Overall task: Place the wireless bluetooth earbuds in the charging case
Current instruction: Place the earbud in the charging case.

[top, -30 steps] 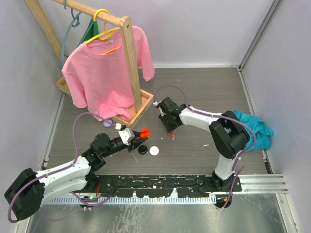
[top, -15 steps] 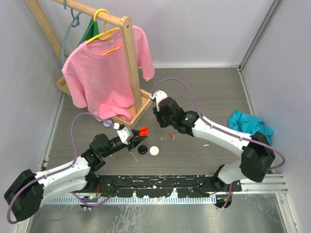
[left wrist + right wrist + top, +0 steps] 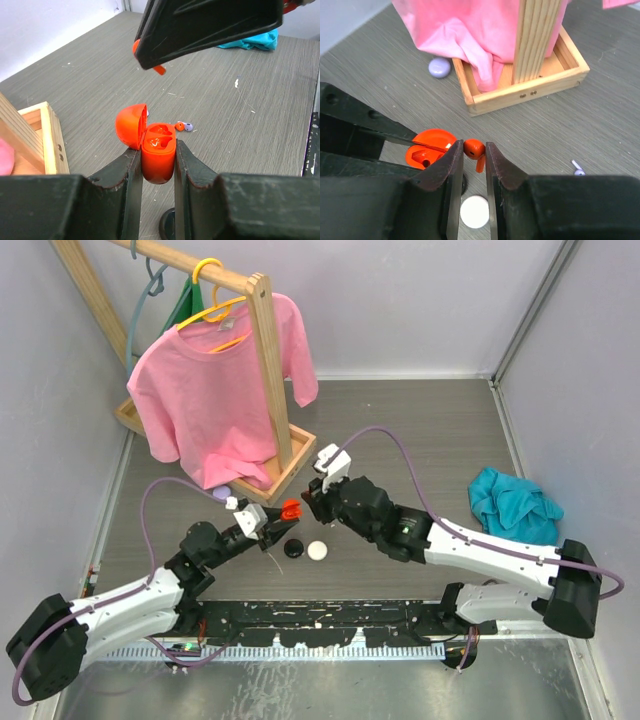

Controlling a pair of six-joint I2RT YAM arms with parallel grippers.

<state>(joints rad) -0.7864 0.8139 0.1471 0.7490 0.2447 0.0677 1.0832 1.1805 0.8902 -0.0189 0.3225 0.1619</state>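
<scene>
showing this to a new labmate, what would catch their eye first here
The open orange-red charging case, clamped in the left end effector at mid-table, stands out first. The right end effector pinches a matching orange-red earbud close by it. Next comes the pink t-shirt hanging on the wooden rack at the back left.
</scene>
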